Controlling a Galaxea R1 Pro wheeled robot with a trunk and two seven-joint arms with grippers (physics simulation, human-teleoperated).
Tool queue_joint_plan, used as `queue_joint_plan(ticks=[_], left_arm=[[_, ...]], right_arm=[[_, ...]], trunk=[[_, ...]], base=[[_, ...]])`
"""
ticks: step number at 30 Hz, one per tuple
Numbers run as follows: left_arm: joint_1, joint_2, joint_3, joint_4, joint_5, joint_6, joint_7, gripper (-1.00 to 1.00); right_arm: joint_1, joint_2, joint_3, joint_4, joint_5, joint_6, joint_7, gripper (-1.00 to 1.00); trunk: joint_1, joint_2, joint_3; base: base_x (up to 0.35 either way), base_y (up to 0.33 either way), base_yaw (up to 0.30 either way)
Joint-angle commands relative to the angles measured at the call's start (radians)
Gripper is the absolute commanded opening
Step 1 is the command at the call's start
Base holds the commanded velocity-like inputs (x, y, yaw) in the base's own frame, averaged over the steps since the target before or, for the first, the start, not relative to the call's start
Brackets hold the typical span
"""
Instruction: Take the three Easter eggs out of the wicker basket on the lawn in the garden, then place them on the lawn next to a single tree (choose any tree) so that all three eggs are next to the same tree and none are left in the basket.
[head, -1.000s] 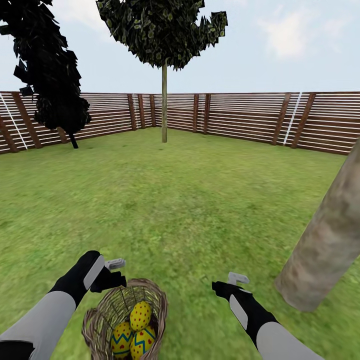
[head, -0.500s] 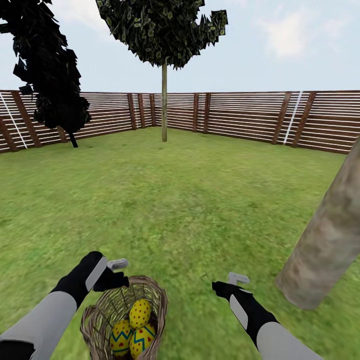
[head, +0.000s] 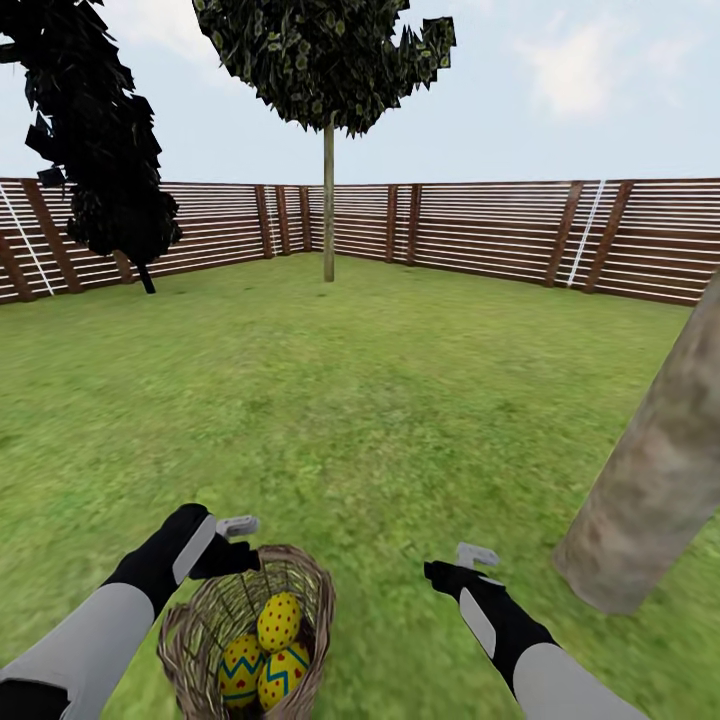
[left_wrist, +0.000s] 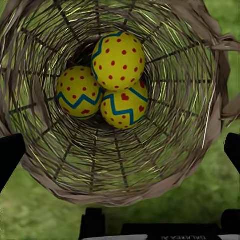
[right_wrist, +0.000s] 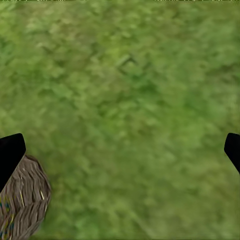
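- Right now, the wicker basket (head: 245, 635) is sitting on the lawn (head: 380, 400) low in the head view, just in front of the robot.
- All three Easter eggs (left_wrist: 107, 82) are lying inside it, touching each other: one dotted egg is resting on top of two with blue-green zigzag stripes.
- The left gripper (head: 238, 527) is hovering over the basket's far left rim, its fingers (left_wrist: 10, 155) standing wide apart and holding nothing; its wrist camera is looking straight down into the basket.
- The right gripper (head: 476, 556) is hanging over bare grass, well apart from the basket on its right, fingers (right_wrist: 11, 152) also spread and empty; the basket's edge (right_wrist: 22, 200) is peeking in at one corner of that wrist view.
- The thick pale trunk of the tree (head: 660, 470) is rising from the grass near the right arm.
- Farther off, a thin-trunked tree (head: 328, 200) and a dark bushy tree (head: 105, 150) are standing by the wooden fence (head: 480, 235).
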Motion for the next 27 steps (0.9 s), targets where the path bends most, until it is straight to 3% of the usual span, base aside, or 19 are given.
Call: queue_joint_plan(ticks=[1, 3, 6, 10, 12, 15, 21, 27], left_arm=[[-0.001, 0.002, -0.012, -0.001, 0.010, 0.001, 0.007, 1.00], [-0.001, 0.004, -0.029, -0.001, 0.011, -0.003, 0.007, 1.00], [-0.001, 0.007, -0.071, -0.001, 0.011, -0.028, 0.005, 1.00], [-0.001, 0.008, -0.098, 0.000, 0.011, -0.045, -0.010, 1.00], [-0.001, 0.008, -0.105, 0.000, 0.011, -0.050, -0.020, 1.00], [-0.001, 0.008, -0.108, 0.000, 0.010, -0.053, -0.025, 1.00], [-0.001, 0.005, -0.113, -0.001, 0.010, -0.068, -0.030, 1.00], [-0.001, 0.007, -0.114, -0.001, 0.009, -0.079, -0.030, 1.00]], right_arm=[[0.000, 0.001, -0.004, -0.003, -0.005, 0.005, -0.002, 1.00], [0.000, 0.002, -0.002, -0.013, -0.005, 0.004, -0.002, 1.00], [0.032, 0.006, 0.001, -0.100, -0.005, 0.008, -0.002, 1.00], [0.165, 0.016, 0.005, -0.345, -0.006, 0.063, -0.002, 1.00], [0.236, 0.021, 0.007, -0.490, -0.006, 0.130, -0.003, 1.00], [0.275, 0.025, 0.007, -0.590, -0.006, 0.175, -0.003, 1.00], [0.311, 0.028, 0.008, -0.688, -0.006, 0.216, -0.004, 1.00], [0.317, 0.028, 0.009, -0.703, -0.007, 0.224, -0.004, 1.00]], trunk=[[0.004, -0.008, -0.004], [0.012, -0.022, -0.010], [0.023, -0.043, -0.020], [0.038, -0.071, -0.032], [0.046, -0.085, -0.039], [0.058, -0.106, -0.048], [0.081, -0.148, -0.067], [0.104, -0.190, -0.086]], base=[[0.000, 0.000, 0.000], [0.000, 0.000, 0.000], [0.000, 0.000, 0.000], [0.000, 0.000, 0.000], [0.000, 0.000, 0.000], [0.000, 0.000, 0.000], [0.000, 0.000, 0.000], [0.000, 0.000, 0.000]])
